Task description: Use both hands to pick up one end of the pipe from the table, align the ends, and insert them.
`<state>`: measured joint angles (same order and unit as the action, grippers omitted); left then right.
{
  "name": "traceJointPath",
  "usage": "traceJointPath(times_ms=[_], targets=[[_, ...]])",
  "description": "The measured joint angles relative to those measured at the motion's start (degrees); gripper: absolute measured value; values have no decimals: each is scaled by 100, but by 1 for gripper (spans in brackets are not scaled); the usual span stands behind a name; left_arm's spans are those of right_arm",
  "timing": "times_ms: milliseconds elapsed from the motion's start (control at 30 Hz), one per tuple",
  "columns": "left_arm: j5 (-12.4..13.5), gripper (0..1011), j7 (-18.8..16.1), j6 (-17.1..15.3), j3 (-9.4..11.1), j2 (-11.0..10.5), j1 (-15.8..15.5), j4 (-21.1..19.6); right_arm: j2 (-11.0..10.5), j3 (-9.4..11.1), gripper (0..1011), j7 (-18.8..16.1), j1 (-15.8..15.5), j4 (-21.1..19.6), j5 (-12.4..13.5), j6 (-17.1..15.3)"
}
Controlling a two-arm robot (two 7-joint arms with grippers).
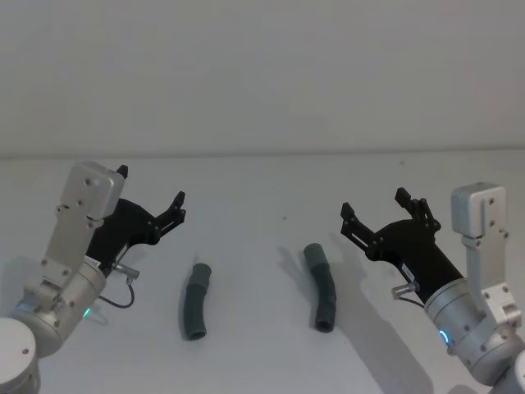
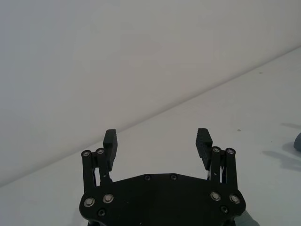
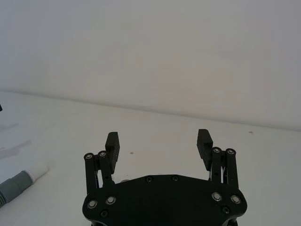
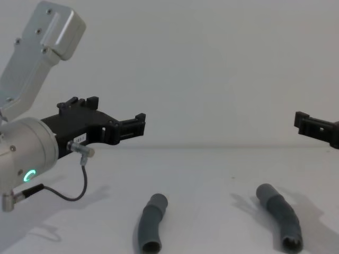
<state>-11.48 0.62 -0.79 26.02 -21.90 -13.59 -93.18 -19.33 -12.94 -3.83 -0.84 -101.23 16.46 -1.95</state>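
End effector left [image 1: 151, 185], end effector right [image 1: 374, 203] — aloft, splayed

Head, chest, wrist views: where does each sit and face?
Head: high, looking down at the table; both arms, left gripper, right gripper.
Chest: low, looking across it; left arm large, right gripper's tip.
Left wrist: behind the left gripper's open fingers, facing the wall.
Right wrist: likewise behind the right gripper.
Head and chest share the left pipe piece and right pipe piece.

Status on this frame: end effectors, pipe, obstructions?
Left end effector open, above table. Right end effector open, likewise. Left pipe piece and right pipe piece lie apart, untouched. No obstruction seen.
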Motion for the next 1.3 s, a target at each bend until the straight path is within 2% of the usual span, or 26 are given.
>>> traceJointPath(times_ms=[1300], targets=[[0,1001,0,0,0,0,0,0,0,0,1002,0,0,0,0,0]])
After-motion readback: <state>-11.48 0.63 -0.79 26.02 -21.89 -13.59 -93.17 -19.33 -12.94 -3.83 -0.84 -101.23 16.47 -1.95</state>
